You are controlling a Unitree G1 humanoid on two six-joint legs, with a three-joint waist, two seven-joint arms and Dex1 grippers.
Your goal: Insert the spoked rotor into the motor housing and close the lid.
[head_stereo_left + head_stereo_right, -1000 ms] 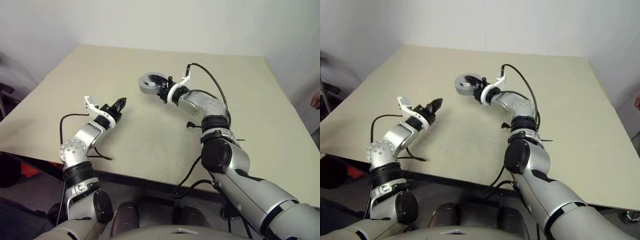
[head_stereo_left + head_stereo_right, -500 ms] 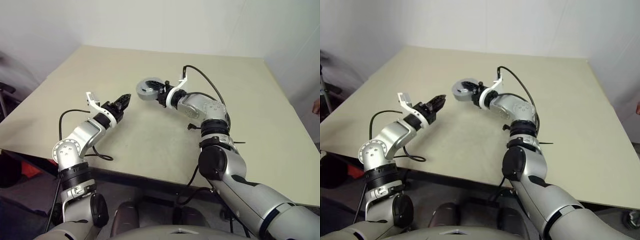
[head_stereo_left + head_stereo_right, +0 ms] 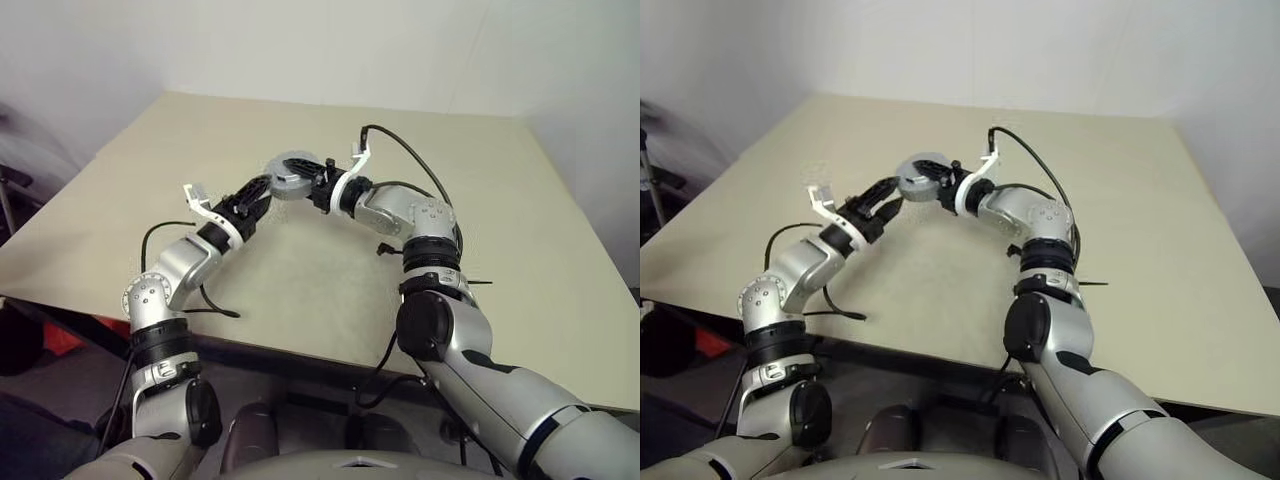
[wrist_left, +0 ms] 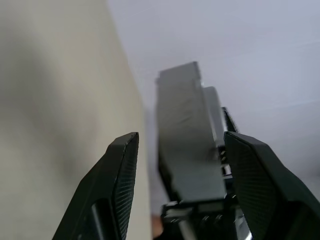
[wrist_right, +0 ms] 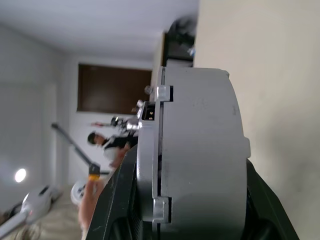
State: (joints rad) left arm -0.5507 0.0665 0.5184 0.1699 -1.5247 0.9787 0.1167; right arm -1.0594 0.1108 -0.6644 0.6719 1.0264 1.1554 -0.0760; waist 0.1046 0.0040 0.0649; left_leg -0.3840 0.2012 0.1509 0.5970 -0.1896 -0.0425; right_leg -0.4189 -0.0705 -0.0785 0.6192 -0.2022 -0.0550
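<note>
Broadly, the beige table [image 3: 520,240] spans the scene with both arms raised above its middle. Next down in size, the motor housing [image 3: 291,174], its lid apparently already seated, is held off the surface, clamped edgewise in the right gripper [image 3: 312,185]. The left gripper [image 3: 262,192] has its fingers [image 4: 119,175] spread apart on either side of the housing, not yet touching. The risk, as I judge it, is a fumbled handover: if the right lets go before the left closes squarely, the assembly could drop or the lid pop loose.
</note>
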